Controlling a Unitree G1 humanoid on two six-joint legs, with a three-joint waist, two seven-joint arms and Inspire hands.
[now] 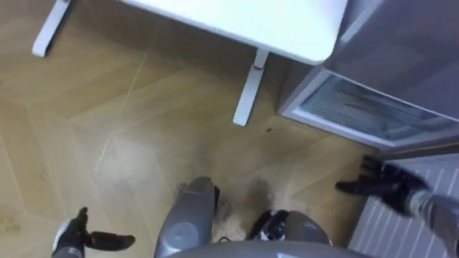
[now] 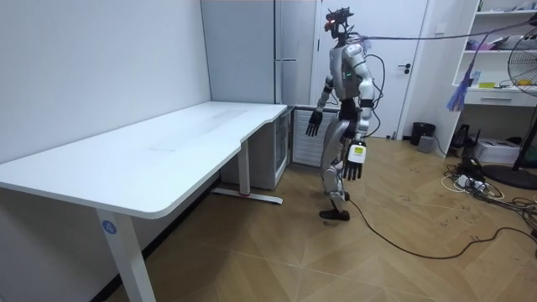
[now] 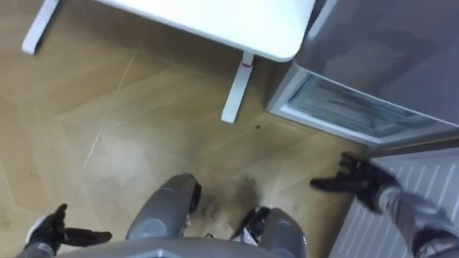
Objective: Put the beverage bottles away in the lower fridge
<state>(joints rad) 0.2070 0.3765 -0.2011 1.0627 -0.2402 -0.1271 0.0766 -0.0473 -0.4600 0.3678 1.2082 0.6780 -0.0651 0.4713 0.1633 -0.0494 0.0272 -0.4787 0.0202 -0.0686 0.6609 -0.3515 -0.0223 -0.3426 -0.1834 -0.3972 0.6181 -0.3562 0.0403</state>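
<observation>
Hanging released, fingers spread, in the left eye view: left robot hand low at the left edge, right robot hand near the low fridge. Room view: the robot stands by that fridge at the end of the white surface.

White desk on wooden floor

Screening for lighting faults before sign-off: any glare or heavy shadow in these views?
Left eye view: pale sheen on the floor; left hand and right hand, both open, show dark against it. Room view: even light, soft shadow under the table, no harsh glare.
</observation>
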